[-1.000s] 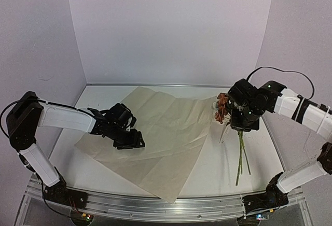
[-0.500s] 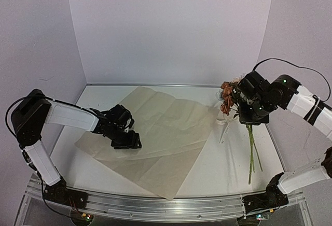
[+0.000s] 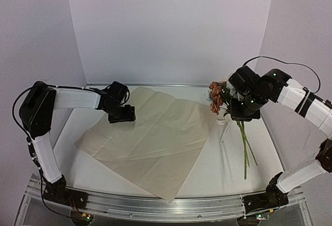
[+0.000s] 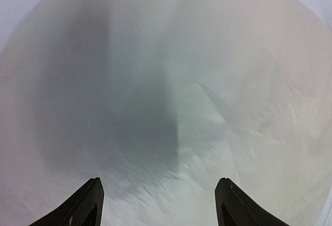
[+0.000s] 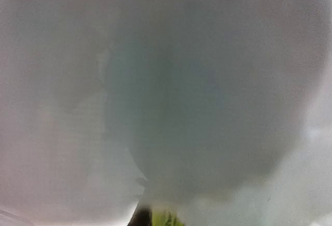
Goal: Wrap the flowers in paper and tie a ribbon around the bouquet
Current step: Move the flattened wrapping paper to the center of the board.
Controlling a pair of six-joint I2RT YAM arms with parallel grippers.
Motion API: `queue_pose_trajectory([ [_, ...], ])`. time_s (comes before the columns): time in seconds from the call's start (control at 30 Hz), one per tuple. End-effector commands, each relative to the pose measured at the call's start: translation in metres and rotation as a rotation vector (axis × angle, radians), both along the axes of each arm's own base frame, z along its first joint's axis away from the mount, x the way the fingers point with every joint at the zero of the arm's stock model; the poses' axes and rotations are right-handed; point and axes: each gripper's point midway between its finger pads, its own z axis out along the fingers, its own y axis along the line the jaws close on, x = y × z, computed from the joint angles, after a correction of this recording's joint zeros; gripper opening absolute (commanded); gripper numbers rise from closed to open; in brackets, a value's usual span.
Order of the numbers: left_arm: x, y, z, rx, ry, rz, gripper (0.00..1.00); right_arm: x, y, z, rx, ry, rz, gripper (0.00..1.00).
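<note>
the left gripper (image 3: 123,114) is on the left side of the top view, low over the upper left edge of the paper (image 3: 155,140). in the left wrist view its two fingers (image 4: 85,205) stand far apart at the bottom of the frame. nothing is between them. under them there is only blurry tan paper. i cannot tell if the fingers touch the paper.

the paper is a big brown sheet. it lies flat on the white table (image 3: 218,169) in the middle of the frame. one corner points to the bottom of the frame, and it has some creases in it.

just right of the paper a thin pale strip (image 3: 223,131) lies on the table. it is too small to tell more.

the right gripper (image 3: 237,116) is in the upper right of the top view, up in the air. it is closed tight on the flowers (image 3: 215,100). the pink and brown heads stick out to the left of it, over the right edge of the paper. the long green stems hang down toward the lower right of the frame.

the right wrist view is a grey blur, with a bit of green at the bottom edge.
</note>
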Motion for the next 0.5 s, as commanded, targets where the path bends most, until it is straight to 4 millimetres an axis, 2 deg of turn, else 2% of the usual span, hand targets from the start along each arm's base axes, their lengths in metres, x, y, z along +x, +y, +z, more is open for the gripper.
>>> queue_pose_trajectory([
  [0.0, 0.044, 0.058, -0.015, 0.185, -0.019, 0.141, 0.77, 0.01, 0.015, 0.017, 0.056, -0.049, 0.03, 0.0],
  [0.03, 0.053, 0.061, -0.013, 0.193, -0.03, 0.15, 0.77, 0.01, 0.015, 0.017, 0.057, -0.047, 0.034, 0.0],
  [0.2, 0.079, 0.065, -0.028, 0.253, -0.015, 0.144, 0.78, 0.009, 0.018, 0.014, 0.071, -0.04, 0.037, 0.0],
  [0.27, 0.088, 0.059, -0.034, 0.257, -0.01, 0.122, 0.79, 0.01, 0.019, 0.014, 0.074, -0.038, 0.035, 0.0],
  [0.47, 0.096, 0.036, -0.056, 0.255, 0.031, 0.023, 0.78, 0.012, 0.02, 0.013, 0.078, -0.046, 0.032, 0.0],
])
